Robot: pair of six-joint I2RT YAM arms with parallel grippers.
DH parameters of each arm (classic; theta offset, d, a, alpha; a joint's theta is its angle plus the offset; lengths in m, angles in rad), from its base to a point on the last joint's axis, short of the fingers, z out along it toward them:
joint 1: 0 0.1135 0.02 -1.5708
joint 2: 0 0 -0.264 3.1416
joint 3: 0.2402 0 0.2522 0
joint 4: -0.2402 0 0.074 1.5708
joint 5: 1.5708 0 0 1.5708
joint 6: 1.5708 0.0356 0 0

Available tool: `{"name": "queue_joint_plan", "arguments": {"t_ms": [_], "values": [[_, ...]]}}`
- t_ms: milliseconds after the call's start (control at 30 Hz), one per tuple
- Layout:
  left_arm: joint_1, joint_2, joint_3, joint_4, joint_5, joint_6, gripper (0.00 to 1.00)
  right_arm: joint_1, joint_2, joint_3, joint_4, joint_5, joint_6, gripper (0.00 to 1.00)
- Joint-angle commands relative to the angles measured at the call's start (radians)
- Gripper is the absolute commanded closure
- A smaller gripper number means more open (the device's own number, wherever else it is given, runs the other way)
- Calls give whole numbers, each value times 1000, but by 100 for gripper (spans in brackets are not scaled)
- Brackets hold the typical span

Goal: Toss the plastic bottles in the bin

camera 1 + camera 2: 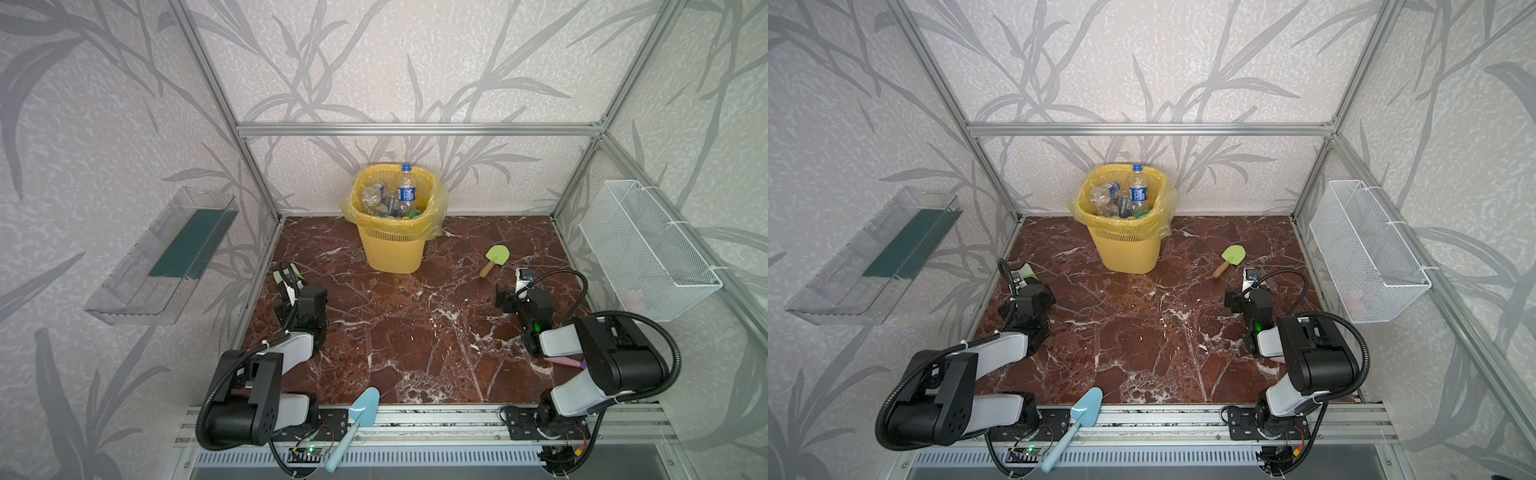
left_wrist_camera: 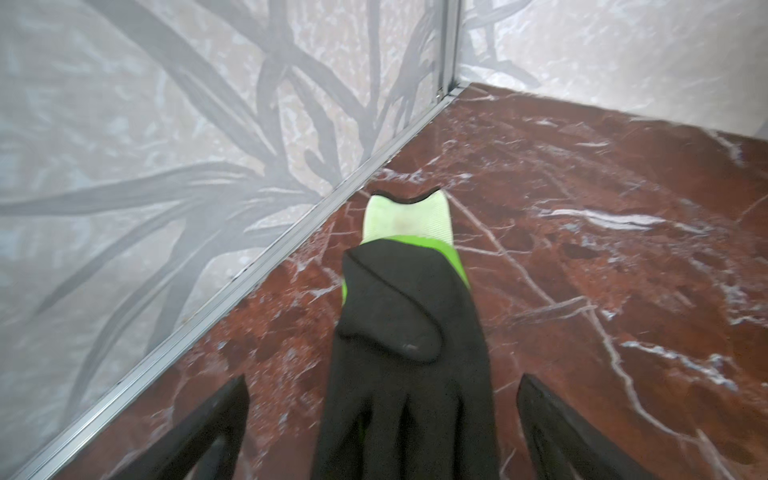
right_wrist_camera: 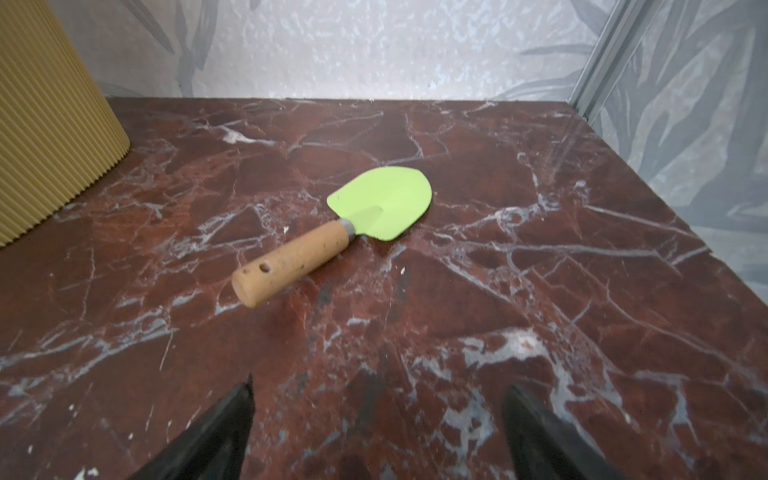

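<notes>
The yellow lattice bin [image 1: 392,249] [image 1: 1125,253] stands at the back middle of the marble table, lined with a yellow bag. Several plastic bottles are inside it: one upright with a blue label and cap [image 1: 406,189] [image 1: 1138,189], and a clear one lying beside it [image 1: 373,195]. My left gripper [image 2: 384,377] is open near the left wall, with a black glove lying between its jaws, apart from both fingers. My right gripper [image 3: 381,381] is open over bare marble on the right, with nothing between its fingers. The bin's wall [image 3: 45,124] shows in the right wrist view.
A black glove with a pale green cuff [image 2: 407,324] [image 1: 298,275] lies by the left wall. A green paddle with a wooden handle [image 3: 374,208] [image 1: 496,257] lies ahead of the right gripper. A light-blue toy shovel [image 1: 357,415] rests on the front rail. A clear tray [image 1: 162,257] and a white mesh basket [image 1: 648,249] hang on the side walls.
</notes>
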Motion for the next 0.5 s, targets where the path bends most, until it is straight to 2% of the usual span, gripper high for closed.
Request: {"name": "queue_joint_plan", "arguments": {"t_ms": [0,33,133,200,300,367,467], "values": [[15,85,37,186,129,107,0,-3,-12,40,-6,-16,-18,1],[15,84,73,103,155,105,0,-2,-14,53,-32,-8,-14,1],[16,116,101,86,204,128,0,-2,-12,55,-32,-8,-19,1],[18,125,95,107,237,136,0,1,-11,54,-29,-6,-19,1],[26,182,32,292,262,149,0,1,-11,55,-30,-4,-21,1],[28,157,52,205,270,142,0,1,-12,55,-28,-4,-21,1],[31,160,51,216,273,143,1,2,-11,54,-27,-7,-22,1]]}}
